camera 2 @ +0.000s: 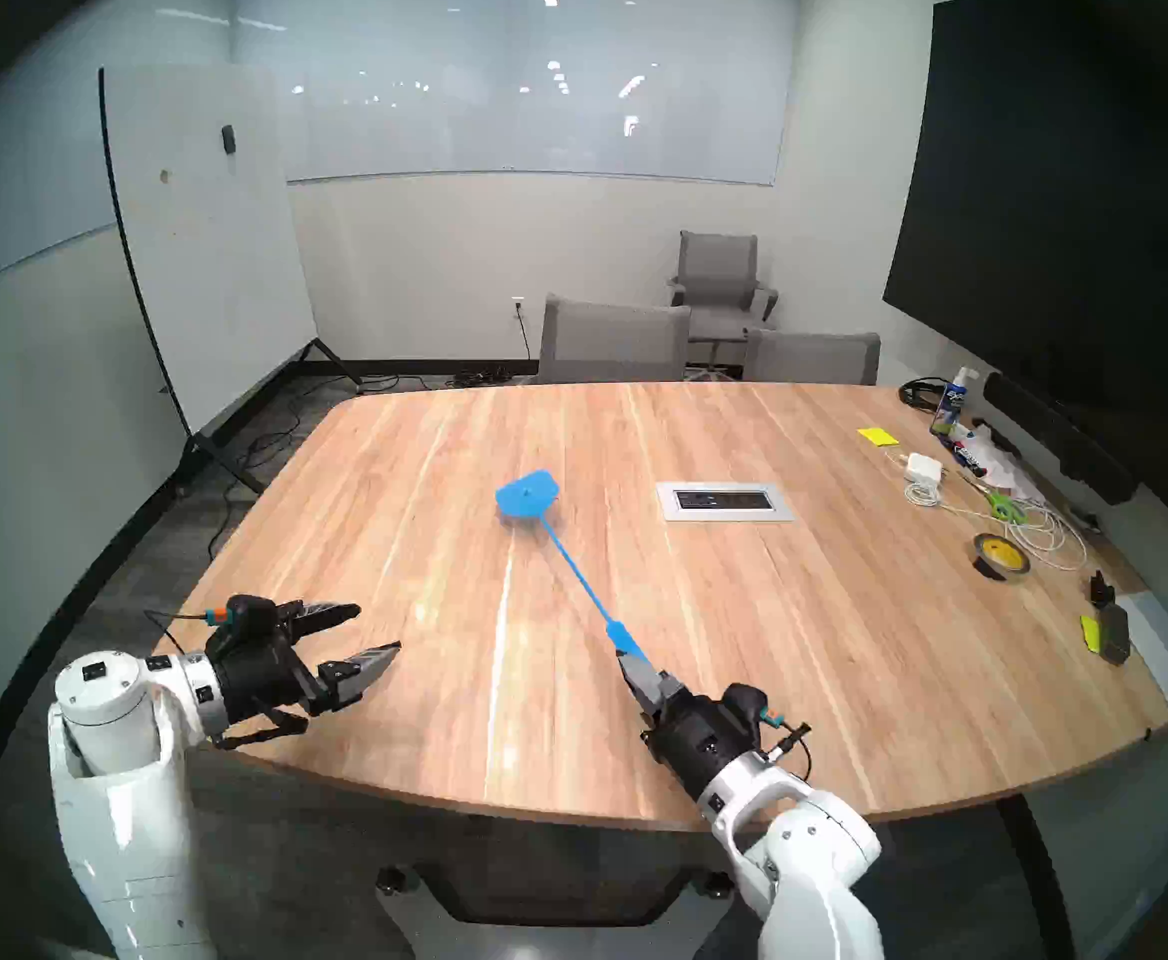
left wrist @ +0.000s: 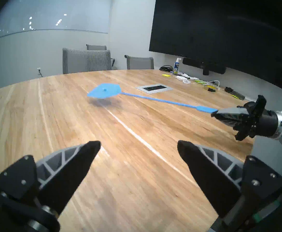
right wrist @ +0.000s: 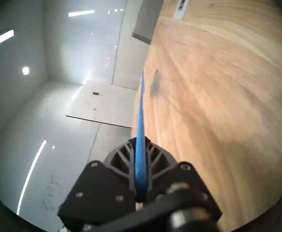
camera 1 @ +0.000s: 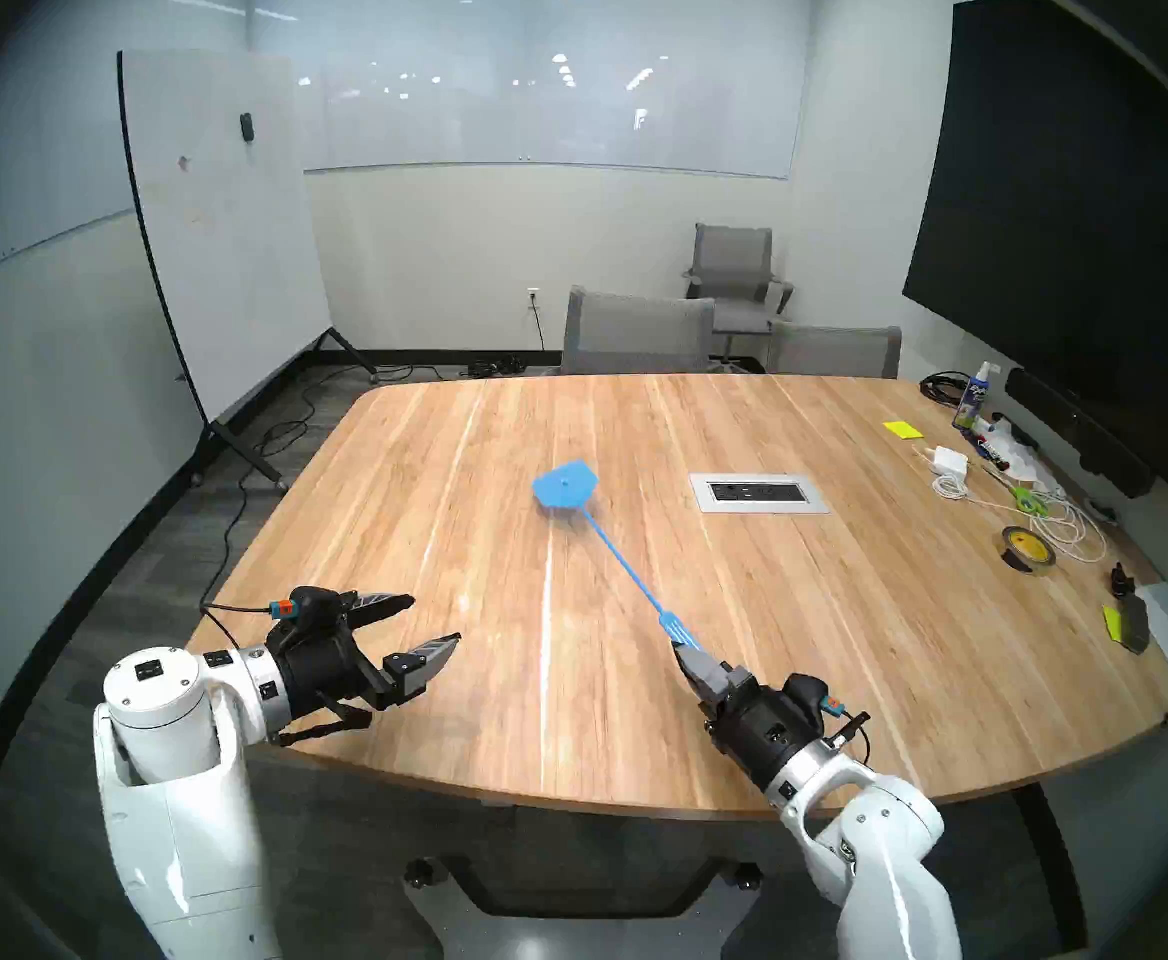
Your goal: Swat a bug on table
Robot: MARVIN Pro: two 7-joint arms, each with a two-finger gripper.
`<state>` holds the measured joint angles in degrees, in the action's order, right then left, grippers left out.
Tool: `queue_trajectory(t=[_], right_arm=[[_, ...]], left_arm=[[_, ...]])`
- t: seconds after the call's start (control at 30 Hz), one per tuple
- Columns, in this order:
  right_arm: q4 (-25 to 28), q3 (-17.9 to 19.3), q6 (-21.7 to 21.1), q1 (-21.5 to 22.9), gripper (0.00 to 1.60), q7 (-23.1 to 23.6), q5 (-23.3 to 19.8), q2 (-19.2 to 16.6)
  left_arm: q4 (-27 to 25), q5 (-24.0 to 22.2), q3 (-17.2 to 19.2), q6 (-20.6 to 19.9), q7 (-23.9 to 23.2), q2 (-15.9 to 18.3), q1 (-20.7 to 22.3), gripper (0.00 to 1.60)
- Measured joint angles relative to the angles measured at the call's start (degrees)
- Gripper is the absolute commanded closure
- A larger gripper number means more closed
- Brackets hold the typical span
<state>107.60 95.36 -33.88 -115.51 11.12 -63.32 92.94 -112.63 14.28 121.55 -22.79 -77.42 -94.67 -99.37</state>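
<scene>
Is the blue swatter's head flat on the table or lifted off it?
Lifted. In the left wrist view the swatter head hangs above the table, with its shadow separate beneath. The right gripper holds the handle.

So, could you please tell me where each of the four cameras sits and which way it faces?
Head stereo left: high at the near edge, looking down the table; left gripper open, right gripper holding the blue swatter.
Head stereo right: nearly the same picture.
Left wrist: low over the table, facing the chairs and black screen; own fingers apart.
Right wrist: rolled sideways, sighting along the swatter, table on its right.
Shared: every view shows the swatter and the silver outlet panel.
</scene>
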Motion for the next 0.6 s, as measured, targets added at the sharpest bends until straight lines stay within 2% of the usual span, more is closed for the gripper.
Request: queue_trajectory(t=[0.17, 0.23, 0.43, 0.6], right_arm=[[2.3, -1.5, 0.9, 1.4, 1.6, -6.3, 0.0, -0.2], [3.5, -1.8, 1.2, 1.8, 1.6, -7.0, -0.9, -0.2], [7.7, -1.6, 1.8, 2.1, 1.6, -6.1, -4.9, 0.0], [11.2, 0.4, 2.0, 1.2, 1.6, -3.7, -8.3, 0.7]], left_arm=[[0.0, 0.0, 0.0, 0.0, 0.0, 0.0, 0.0, 0.0], [0.0, 0.0, 0.0, 0.0, 0.0, 0.0, 0.0, 0.0], [0.0, 0.0, 0.0, 0.0, 0.0, 0.0, 0.0, 0.0], [0.0, 0.0, 0.0, 0.0, 0.0, 0.0, 0.0, 0.0]])
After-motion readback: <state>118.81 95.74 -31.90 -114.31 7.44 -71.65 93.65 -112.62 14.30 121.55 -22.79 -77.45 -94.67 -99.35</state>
